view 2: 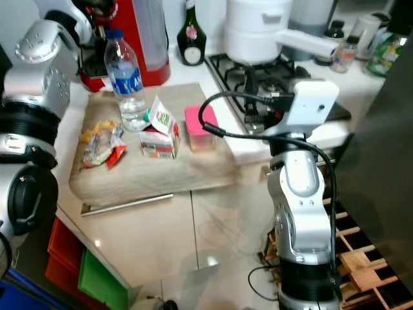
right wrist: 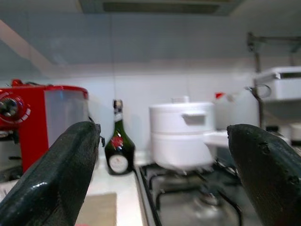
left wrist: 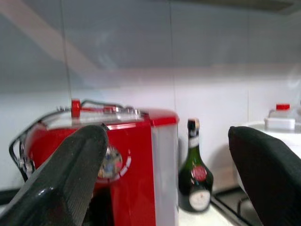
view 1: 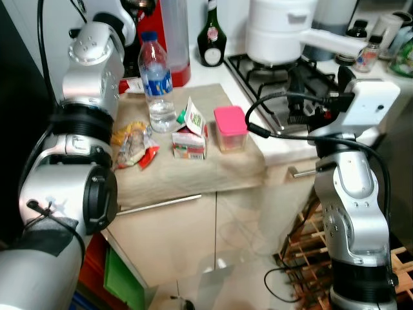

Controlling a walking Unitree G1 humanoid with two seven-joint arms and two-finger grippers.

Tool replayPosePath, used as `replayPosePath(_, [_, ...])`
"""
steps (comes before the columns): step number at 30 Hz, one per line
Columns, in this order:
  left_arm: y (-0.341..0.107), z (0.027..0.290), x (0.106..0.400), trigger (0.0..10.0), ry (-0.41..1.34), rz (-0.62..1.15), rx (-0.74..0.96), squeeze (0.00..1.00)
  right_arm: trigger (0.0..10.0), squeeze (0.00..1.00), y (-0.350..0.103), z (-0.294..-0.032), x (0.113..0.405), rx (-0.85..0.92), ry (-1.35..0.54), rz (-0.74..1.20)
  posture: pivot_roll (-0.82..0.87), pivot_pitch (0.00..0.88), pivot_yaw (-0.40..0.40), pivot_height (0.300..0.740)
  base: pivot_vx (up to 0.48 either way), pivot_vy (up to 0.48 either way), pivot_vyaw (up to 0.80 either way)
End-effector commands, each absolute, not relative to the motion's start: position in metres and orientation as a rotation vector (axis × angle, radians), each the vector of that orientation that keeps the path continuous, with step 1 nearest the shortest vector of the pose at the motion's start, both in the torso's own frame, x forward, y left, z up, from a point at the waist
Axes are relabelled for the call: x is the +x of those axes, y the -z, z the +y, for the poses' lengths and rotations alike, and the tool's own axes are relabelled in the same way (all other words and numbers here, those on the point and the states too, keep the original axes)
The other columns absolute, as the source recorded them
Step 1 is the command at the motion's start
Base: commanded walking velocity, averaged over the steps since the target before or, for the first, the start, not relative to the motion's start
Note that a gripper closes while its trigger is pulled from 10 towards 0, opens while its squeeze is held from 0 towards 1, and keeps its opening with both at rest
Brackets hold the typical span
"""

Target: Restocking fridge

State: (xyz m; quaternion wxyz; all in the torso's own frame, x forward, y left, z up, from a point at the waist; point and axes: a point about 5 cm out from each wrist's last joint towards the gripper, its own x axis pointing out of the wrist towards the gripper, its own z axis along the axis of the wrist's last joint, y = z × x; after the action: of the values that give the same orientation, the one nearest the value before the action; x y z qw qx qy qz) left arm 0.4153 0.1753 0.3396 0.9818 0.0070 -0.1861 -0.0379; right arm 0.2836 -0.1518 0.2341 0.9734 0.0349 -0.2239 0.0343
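Both silver arms fill the foreground of the head views, raised with elbows bent toward the worktop. Seen along its wrist camera, the left gripper (left wrist: 169,183) has its two black fingers (left wrist: 61,188) spread wide, released, grasping nothing, and aimed at a red coffee machine (left wrist: 136,155) at the back of the worktop. The right gripper (right wrist: 162,179) is likewise spread apart with nothing between its fingers, facing a dark green glass bottle with a red label (right wrist: 118,146) and a white lidded pot (right wrist: 181,134) on the black gas hob (view 1: 290,74). On a pale wooden board (view 1: 193,174) at the front edge of the worktop stand the things to restock: a clear plastic water bottle with a blue cap and label (view 1: 157,84), upright near the board's back edge; a small red-and-green juice carton (view 1: 191,135), its top flap open, in the middle; a pink-lidded plastic tub (view 1: 230,128) just beside the carton toward the hob; and a crumpled yellow-and-red snack packet (view 1: 132,145) toward the board's left edge, partly hidden behind the left arm. Small jars at the far right corner are cut off and blurred.
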Motion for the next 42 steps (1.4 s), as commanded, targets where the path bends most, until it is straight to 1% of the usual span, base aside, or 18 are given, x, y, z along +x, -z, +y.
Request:
replayPosePath(1, [-0.349, 0.181, 0.416, 10.0, 0.059, -0.389, 0.008, 0.00, 10.0, 0.13, -0.235, -0.150, 0.277, 0.083, -0.072, -0.446, -0.05, 0.000, 0.088, 0.740, 0.000, 0.000, 0.00])
replayPosePath(7, [-0.351, 0.180, 0.421, 10.0, 0.054, -0.358, -0.021, 0.00, 10.0, 0.13, -0.227, -0.146, 0.266, 0.085, -0.085, -0.397, -0.08, 0.000, 0.097, 0.740, 0.000, 0.000, 0.00])
replayPosePath(10, [-0.345, 0.175, 0.423, 10.0, 0.071, -0.329, -0.030, 0.00, 10.0, 0.13, -0.225, -0.147, 0.261, 0.081, -0.077, -0.378, -0.11, 0.000, 0.098, 0.740, 0.000, 0.000, 0.00])
replayPosePath(14, [-0.335, 0.167, 0.425, 10.0, 0.108, -0.287, -0.097, 0.00, 10.0, 0.13, -0.225, -0.150, 0.253, 0.071, -0.068, -0.359, -0.13, 0.000, 0.099, 0.740, 0.000, 0.000, 0.00])
replayPosePath(17, [-0.329, 0.161, 0.426, 10.0, 0.141, -0.267, -0.113, 0.00, 10.0, 0.13, -0.224, -0.151, 0.251, 0.067, -0.062, -0.348, -0.14, 0.000, 0.099, 0.740, 0.000, 0.000, 0.00])
replayPosePath(24, [-0.314, 0.146, 0.428, 10.0, 0.204, -0.232, -0.091, 0.00, 10.0, 0.13, -0.221, -0.152, 0.240, 0.060, -0.057, -0.308, -0.16, 0.000, 0.100, 0.740, 0.000, 0.000, 0.00])
replayPosePath(29, [-0.315, 0.140, 0.428, 10.0, 0.219, -0.224, -0.051, 0.00, 10.0, 0.13, -0.216, -0.152, 0.229, 0.058, -0.046, -0.269, -0.19, 0.030, 0.114, 0.740, 0.000, 0.000, 0.00])
replayPosePath(33, [-0.313, 0.141, 0.429, 10.0, 0.192, -0.214, -0.035, 0.00, 10.0, 0.13, -0.215, -0.152, 0.222, 0.057, -0.036, -0.253, -0.21, 0.051, 0.123, 0.740, 0.000, 0.000, 0.00])
replayPosePath(36, [-0.309, 0.148, 0.429, 10.0, 0.101, -0.211, 0.014, 0.00, 10.0, 0.13, -0.209, -0.152, 0.213, 0.048, -0.019, -0.221, -0.24, 0.065, 0.137, 0.740, 0.000, 0.000, 0.00])
replayPosePath(38, [-0.309, 0.151, 0.429, 10.0, 0.084, -0.223, 0.020, 0.00, 10.0, 0.13, -0.207, -0.153, 0.212, 0.044, -0.011, -0.213, -0.24, 0.063, 0.149, 0.740, 0.000, 0.000, 0.00])
replayPosePath(41, [-0.313, 0.153, 0.427, 10.0, 0.119, -0.274, -0.012, 0.00, 10.0, 0.13, -0.206, -0.153, 0.214, 0.038, -0.005, -0.210, -0.24, 0.052, 0.161, 0.740, 0.000, 0.000, 0.00])
replayPosePath(42, [-0.314, 0.153, 0.424, 10.0, 0.168, -0.333, -0.016, 0.00, 10.0, 0.13, -0.207, -0.154, 0.214, 0.032, -0.002, -0.216, -0.23, 0.033, 0.165, 0.740, 0.000, 0.000, 0.00])
